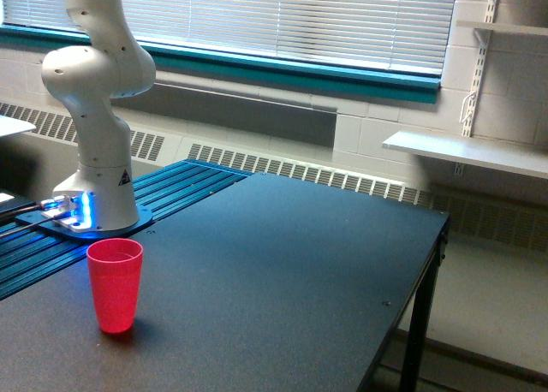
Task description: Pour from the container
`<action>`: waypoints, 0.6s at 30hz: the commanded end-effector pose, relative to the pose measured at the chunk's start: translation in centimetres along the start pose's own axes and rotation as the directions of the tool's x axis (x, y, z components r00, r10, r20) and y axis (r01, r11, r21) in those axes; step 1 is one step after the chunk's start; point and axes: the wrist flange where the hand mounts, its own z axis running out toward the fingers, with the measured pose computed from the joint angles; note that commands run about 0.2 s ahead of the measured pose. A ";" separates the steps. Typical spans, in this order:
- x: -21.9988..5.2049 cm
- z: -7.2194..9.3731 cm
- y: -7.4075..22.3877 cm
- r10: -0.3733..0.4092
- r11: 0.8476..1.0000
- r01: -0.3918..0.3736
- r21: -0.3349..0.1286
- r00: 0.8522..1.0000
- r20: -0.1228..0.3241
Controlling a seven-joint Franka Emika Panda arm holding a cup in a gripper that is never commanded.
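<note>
One red cup point(115, 284) stands upright on the worktop point(282, 272), just in front of the arm's base point(96, 210). I see neither jaws nor clear container, so their relation and grip stay unknown.

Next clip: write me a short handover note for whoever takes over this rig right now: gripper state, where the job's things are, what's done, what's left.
Gripper: out of frame; only the arm's base and lower links show, at the exterior view's left.
Clear container: not visible, so whether it is held cannot be told.
Red cup: upright on the dark table, in front of the arm's base; contents cannot be made out.
Done: nothing can be confirmed.
Left: the pour, as far as this view shows.
</note>
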 end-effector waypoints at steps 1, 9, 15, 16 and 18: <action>-3.9 4.0 2.3 0.092 0.993 -0.085 -0.083 0.992 0.087; -4.4 4.3 2.7 0.130 0.987 -0.122 -0.104 0.989 0.071; -4.6 3.9 3.2 0.155 0.981 -0.147 -0.129 0.986 0.058; -4.6 3.8 3.5 0.152 0.980 -0.143 -0.139 0.987 0.051; -4.5 3.5 3.9 0.150 0.978 -0.143 -0.153 0.988 0.039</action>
